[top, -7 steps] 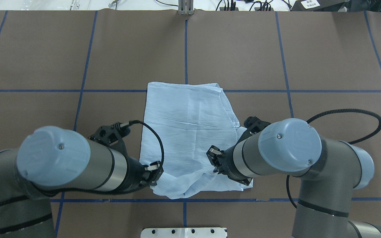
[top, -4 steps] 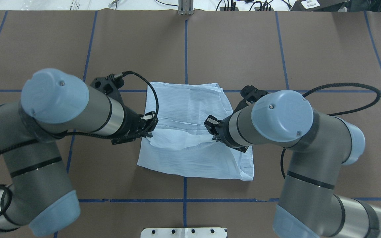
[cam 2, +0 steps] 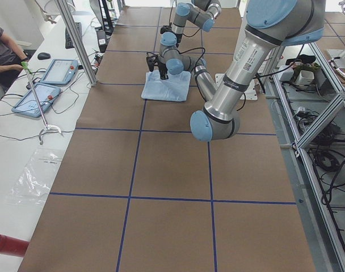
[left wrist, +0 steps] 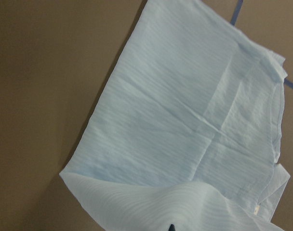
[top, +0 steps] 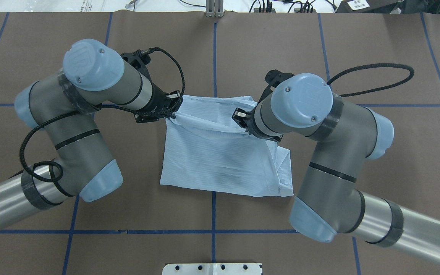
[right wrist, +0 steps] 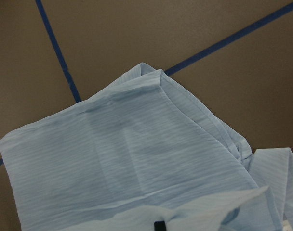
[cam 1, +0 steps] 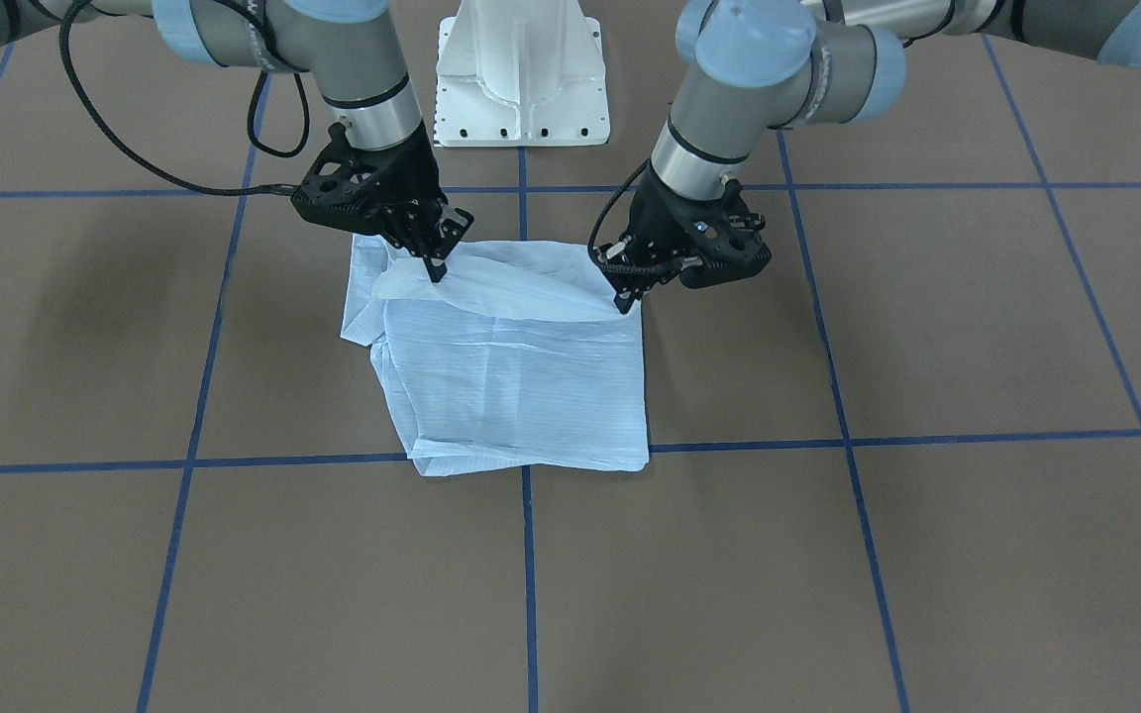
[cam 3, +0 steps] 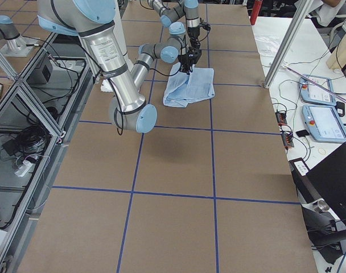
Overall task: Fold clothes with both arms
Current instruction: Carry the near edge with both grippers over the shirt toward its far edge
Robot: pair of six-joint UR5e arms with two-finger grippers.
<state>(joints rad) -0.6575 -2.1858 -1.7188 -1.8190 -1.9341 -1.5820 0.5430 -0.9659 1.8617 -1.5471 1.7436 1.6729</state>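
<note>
l tool (cam 1: 624,300), r tool (cam 1: 435,274) pulled shirt (top: 220,156) fwd; brown taped table (top: 273,46).

The shirt (top: 220,160) is pale blue and finely striped. It is folded to a rough rectangle at the centre of the overhead view, on the brown worktop (top: 319,49). Its top layer is drawn up along the far edge and stretched between two pinch points, and the lower layer's far edge shows just beyond. Loose layers stick out at its lower right corner.

The left arm (top: 101,80), a grey tube with light blue caps, reaches in from the frame's left. The left gripper (top: 171,111) is clamped on the layer's left corner. The right arm (top: 311,110) comes in from the lower right, and the right gripper (top: 245,124) is clamped on the right corner.
</note>
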